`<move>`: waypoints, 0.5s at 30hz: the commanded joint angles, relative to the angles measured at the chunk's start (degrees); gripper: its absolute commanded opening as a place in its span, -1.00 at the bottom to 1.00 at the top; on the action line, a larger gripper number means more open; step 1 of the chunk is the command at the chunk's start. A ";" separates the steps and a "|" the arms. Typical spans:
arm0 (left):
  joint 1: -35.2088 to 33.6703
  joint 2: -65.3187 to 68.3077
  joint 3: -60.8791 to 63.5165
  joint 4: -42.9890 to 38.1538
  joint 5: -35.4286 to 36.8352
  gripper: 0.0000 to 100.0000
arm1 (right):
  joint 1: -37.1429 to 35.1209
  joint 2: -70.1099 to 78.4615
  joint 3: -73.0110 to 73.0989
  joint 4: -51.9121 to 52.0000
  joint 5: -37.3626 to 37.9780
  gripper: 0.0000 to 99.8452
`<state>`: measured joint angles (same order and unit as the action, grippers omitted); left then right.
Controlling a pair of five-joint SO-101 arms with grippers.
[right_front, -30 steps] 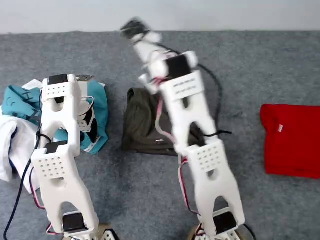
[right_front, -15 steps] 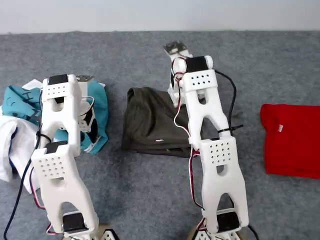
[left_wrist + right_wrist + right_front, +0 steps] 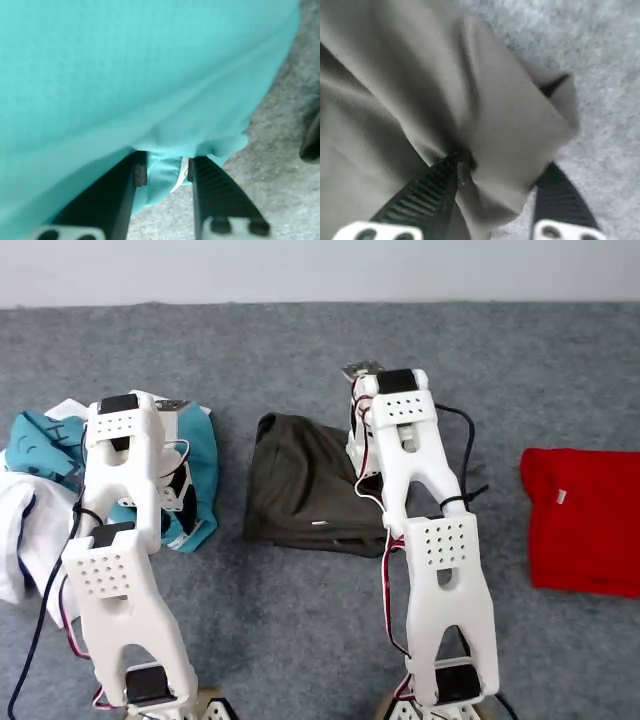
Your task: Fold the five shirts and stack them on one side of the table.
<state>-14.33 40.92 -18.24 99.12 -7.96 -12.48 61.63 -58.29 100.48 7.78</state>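
The left pincer [image 3: 162, 172] is part open around a fold of the teal shirt [image 3: 150, 75] at the left of the table [image 3: 250, 350], and the right pincer [image 3: 500, 175] stands jaws apart astride a bunched edge of the olive shirt [image 3: 300, 490] at centre. Close on that edge before lifting, then carry it low across the shirt. Open table lies between the olive shirt and the red shirt [image 3: 585, 520]; the white shirt [image 3: 20, 520] crowds the left side.
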 commanded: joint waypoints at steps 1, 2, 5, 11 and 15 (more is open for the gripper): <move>0.26 -0.35 0.31 0.79 -0.62 -0.70 | 0.57 1.63 0.53 2.07 0.70 -0.91; 0.26 -0.35 0.31 0.79 -0.62 -0.70 | 0.57 1.98 0.53 2.15 2.02 -0.96; 0.26 -0.35 0.31 0.79 -0.62 -0.70 | 1.01 2.07 0.53 2.33 6.15 -0.96; 0.26 -0.35 0.31 0.79 -0.62 -0.70 | 6.11 0.92 0.88 2.51 9.14 -0.98; 0.26 -0.35 0.31 0.79 -0.62 -0.70 | 9.45 -6.02 5.36 2.51 9.23 -0.98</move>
<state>-14.33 40.92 -18.24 99.12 -7.96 -7.12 60.57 -56.00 100.48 16.22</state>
